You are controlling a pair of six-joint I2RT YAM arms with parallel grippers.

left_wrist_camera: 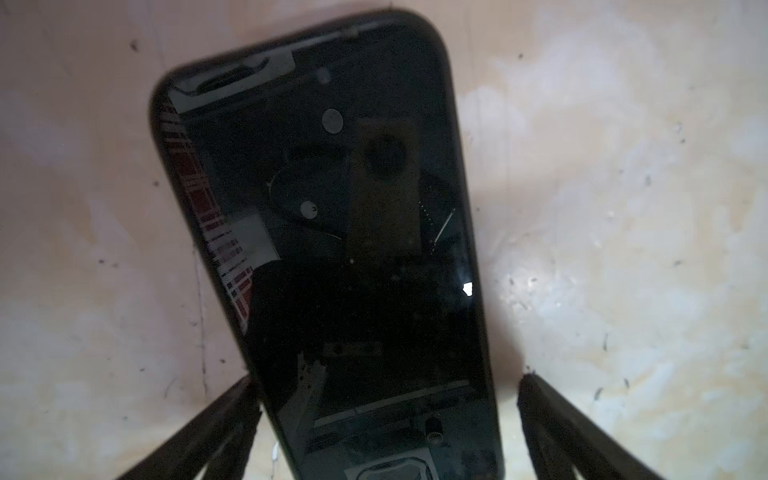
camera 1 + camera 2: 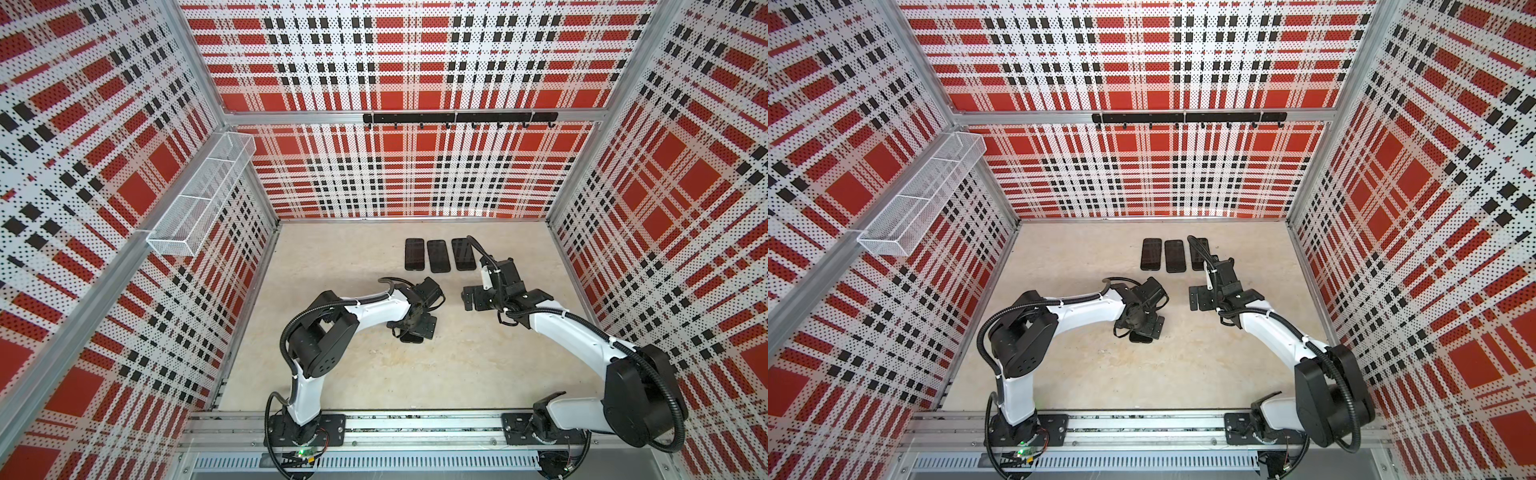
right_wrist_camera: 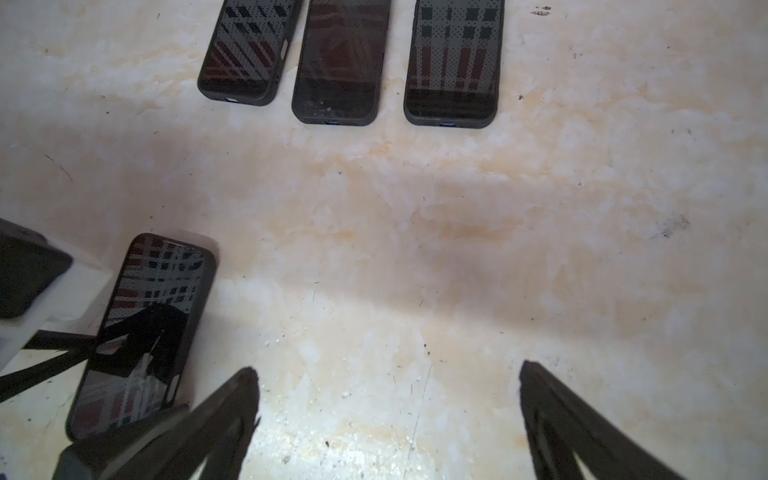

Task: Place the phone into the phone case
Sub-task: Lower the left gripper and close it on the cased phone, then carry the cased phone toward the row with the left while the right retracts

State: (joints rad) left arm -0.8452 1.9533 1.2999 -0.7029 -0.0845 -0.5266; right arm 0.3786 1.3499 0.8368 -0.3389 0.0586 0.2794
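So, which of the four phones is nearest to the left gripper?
The lone phone lying between the open fingers of the left gripper, apart from the row of three phones farther back.

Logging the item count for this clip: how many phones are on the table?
4. Three lie in a row at the back: left phone, middle phone, right phone. The fourth phone lies nearer, under the open left end effector. No others show.
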